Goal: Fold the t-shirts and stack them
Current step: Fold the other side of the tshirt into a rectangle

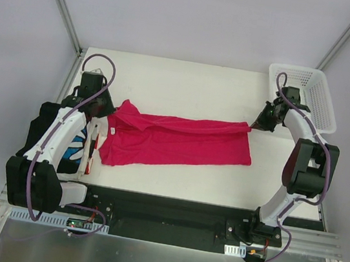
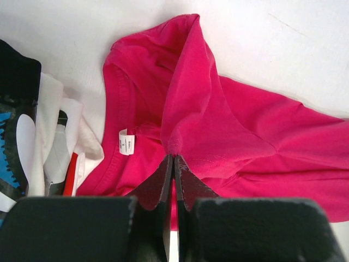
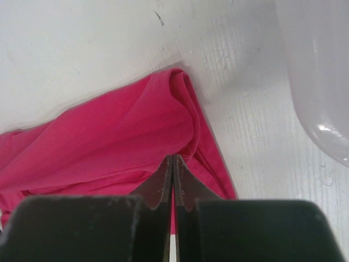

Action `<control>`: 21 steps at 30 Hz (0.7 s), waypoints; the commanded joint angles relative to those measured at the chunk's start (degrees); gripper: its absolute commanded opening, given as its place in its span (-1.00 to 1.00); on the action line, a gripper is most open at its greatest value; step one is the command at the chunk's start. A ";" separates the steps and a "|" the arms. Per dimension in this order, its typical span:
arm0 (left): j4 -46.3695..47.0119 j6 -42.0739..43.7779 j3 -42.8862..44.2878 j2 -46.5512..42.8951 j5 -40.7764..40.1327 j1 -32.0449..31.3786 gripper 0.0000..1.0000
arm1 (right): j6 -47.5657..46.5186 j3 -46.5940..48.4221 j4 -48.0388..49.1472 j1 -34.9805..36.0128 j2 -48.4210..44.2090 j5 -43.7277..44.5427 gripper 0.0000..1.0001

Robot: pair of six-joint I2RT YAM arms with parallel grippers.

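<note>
The crimson-pink t-shirt (image 1: 173,142) lies stretched across the table's middle, collar to the left, its far edge pulled up into a fold. My left gripper (image 1: 107,113) is shut on the cloth by the collar; in the left wrist view (image 2: 174,155) the pinched cloth bunches at the fingertips beside the neck label (image 2: 126,142). My right gripper (image 1: 254,124) is shut on the shirt's hem corner (image 3: 182,114); in the right wrist view the gripper (image 3: 174,157) has cloth between its jaws. A stack of folded tees, black with blue-and-white print (image 1: 76,145) and white and red edges (image 2: 71,158), lies under the left arm.
The white lattice basket (image 1: 311,91) stands at the back right corner; its rim (image 3: 322,82) shows in the right wrist view. The folded stack sits at the table's left edge. Bare white table (image 1: 187,87) lies behind the shirt.
</note>
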 commanded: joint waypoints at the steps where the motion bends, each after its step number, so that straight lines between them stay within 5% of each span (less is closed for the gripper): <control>1: 0.67 -0.51 -0.56 -1.94 0.37 -0.45 -1.00 | 0.04 -1.35 0.77 0.54 -4.03 0.55 -0.99; 14: 1.29 -0.59 -2.67 -2.12 2.13 -1.24 -1.00 | 0.04 -4.08 1.21 0.54 -6.94 1.08 -0.87; 17: 1.37 -0.59 -3.29 -2.29 2.39 -1.68 -0.72 | 0.48 -5.04 1.04 0.45 -7.90 0.99 -0.63; 21: 1.29 -0.51 -4.08 -2.91 2.22 -2.29 -0.33 | 1.36 -7.07 1.65 0.45 -10.01 1.69 -0.56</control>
